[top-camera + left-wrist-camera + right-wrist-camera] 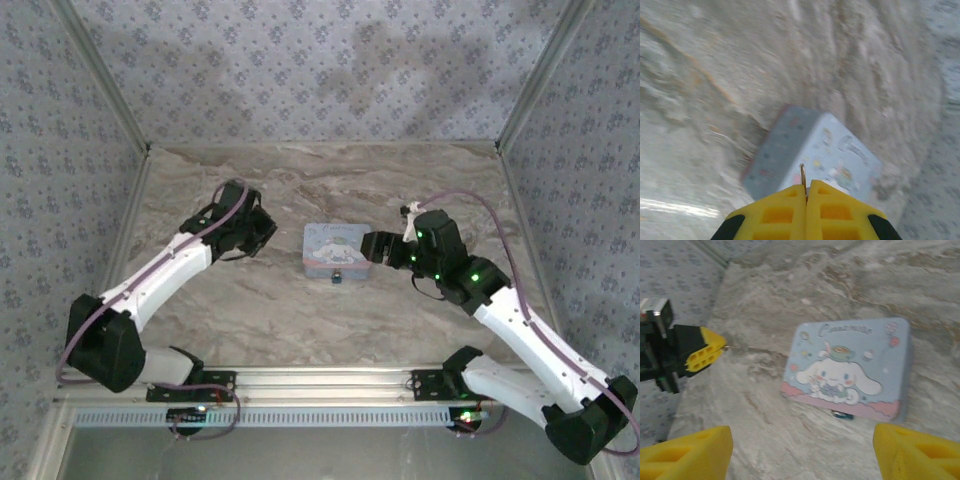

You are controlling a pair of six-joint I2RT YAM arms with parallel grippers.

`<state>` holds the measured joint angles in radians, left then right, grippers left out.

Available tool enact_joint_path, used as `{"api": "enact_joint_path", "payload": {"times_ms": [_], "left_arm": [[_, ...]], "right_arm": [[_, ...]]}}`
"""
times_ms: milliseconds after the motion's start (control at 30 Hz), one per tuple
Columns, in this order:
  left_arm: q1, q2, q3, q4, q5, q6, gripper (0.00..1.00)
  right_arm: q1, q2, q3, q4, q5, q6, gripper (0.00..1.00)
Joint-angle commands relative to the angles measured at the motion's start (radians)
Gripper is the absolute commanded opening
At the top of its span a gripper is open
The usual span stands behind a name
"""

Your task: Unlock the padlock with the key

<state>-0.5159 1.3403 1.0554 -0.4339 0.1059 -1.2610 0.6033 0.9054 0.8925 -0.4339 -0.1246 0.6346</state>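
A pale blue cartoon tin [337,248] sits mid-frame on the marble desk [300,320], with the tiny dark padlock [339,277] at its lower edge, in plain view. The left end effector [806,192], left of the tin, is clenched on the thin key [802,175], which points toward the tin. The right end effector [800,452], just right of the tin, is released, fingers spread wide.

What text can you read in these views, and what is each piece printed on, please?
"Cinnamoroll": cursive along the top of the tin lid, right wrist view; soft, so probable, not certain.
Other views: the lid print is too blurred to read.
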Motion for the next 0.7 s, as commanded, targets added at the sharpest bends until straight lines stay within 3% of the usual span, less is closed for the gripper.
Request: {"api": "enact_joint_path", "payload": {"times_ms": [0,200,300,667], "left_arm": [[-0.025,-0.038,0.039,0.105,0.086,-0.039,0.00],[-0.071,-0.046,0.060,0.234,0.173,-0.117,0.00],[-0.103,-0.052,0.067,0.288,0.186,-0.146,0.00],[-0.194,-0.058,0.087,0.394,0.189,-0.092,0.00]], "right_arm": [[0.015,-0.023,-0.014,0.108,-0.052,-0.047,0.72],[0.020,0.020,0.019,0.148,-0.132,-0.121,0.58],[0.014,0.064,0.037,0.180,-0.196,-0.085,0.53],[-0.025,0.143,0.044,0.426,-0.317,0.184,0.51]]}}
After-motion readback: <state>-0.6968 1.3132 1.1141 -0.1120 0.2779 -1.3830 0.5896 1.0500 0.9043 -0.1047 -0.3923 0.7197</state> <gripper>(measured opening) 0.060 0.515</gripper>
